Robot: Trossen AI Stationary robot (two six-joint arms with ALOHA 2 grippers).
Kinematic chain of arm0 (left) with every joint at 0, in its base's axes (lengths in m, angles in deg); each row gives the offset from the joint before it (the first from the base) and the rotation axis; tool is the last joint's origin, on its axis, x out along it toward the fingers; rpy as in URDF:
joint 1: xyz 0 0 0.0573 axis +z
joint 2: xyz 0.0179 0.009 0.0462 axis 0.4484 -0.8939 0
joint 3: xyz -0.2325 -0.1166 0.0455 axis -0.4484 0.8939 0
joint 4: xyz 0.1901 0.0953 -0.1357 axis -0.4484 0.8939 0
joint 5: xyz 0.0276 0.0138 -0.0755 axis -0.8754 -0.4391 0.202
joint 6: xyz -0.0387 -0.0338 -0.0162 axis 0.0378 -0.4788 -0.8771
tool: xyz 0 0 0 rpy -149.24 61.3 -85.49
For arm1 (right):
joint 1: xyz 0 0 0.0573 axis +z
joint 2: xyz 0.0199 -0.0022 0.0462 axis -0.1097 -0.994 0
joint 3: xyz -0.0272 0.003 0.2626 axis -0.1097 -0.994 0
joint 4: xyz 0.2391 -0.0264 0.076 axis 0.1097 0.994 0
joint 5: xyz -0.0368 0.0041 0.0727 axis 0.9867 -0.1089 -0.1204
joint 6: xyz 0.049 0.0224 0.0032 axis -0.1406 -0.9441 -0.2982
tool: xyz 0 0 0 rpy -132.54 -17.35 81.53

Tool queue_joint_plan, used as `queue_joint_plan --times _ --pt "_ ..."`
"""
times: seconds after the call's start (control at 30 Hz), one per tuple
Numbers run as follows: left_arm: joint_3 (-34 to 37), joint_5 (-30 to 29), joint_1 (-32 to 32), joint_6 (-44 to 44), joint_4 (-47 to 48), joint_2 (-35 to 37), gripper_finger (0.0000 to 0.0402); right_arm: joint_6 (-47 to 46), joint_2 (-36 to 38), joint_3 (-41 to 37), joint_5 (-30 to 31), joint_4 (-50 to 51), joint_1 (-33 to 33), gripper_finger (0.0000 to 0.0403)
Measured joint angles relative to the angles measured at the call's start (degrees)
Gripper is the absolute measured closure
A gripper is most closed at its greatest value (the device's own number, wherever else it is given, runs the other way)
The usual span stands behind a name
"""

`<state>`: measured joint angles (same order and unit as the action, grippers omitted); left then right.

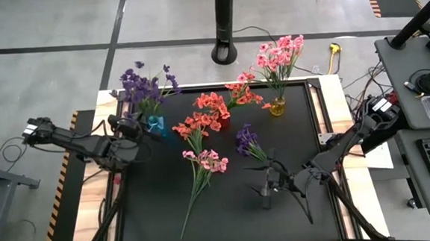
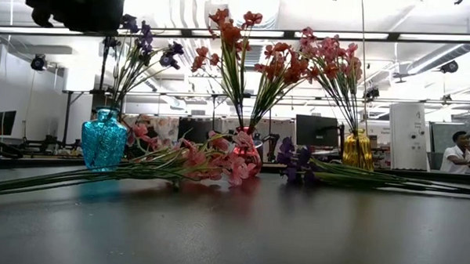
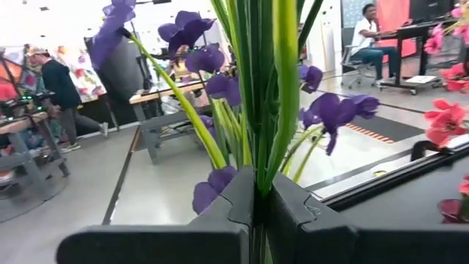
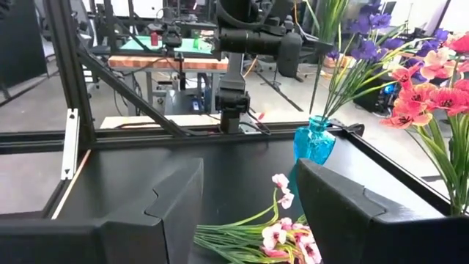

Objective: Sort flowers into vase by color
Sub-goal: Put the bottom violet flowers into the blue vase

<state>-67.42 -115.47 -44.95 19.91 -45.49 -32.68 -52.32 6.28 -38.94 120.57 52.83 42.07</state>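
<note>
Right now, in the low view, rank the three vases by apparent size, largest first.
1. Blue vase, clearly largest.
2. Yellow vase.
3. Red vase, partly hidden by pink blossoms, so its place against the yellow is unsure.
Camera distance may differ, so true sizes stay unsettled.

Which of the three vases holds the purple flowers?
The blue vase, beside the left gripper; the red vase holds coral-red flowers, the yellow vase pink ones.

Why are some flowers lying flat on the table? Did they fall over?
Nothing looks knocked over. A coral sprig, a pink sprig and a purple sprig lie flat on the black table, not yet in a vase. The other flowers stand upright in their vases.
</note>
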Motion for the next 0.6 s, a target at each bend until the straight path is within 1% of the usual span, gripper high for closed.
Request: queue_joint_plan --times 0.17,0.3,0.4,0.6 --pt "0.0 0.0 2.2 -1.4 0.0 -0.1 0.0401 -0.1 0.0 0.0 0.0 0.0 -0.2 0.0193" --pt "0.0 0.0 2.8 -6.7 0.0 -0.1 0.0401 -0.1 0.0 0.0 0.0 0.0 -0.5 0.0193" --pt "0.0 0.0 3.3 -8.7 0.0 -0.2 0.0401 -0.1 0.0 0.0 0.0 0.0 -0.6 0.0193" --pt "0.0 0.0 5.0 -9.2 0.0 -0.4 0.0401 -0.1 0.1 0.0 0.0 0.0 -0.7 0.0193"
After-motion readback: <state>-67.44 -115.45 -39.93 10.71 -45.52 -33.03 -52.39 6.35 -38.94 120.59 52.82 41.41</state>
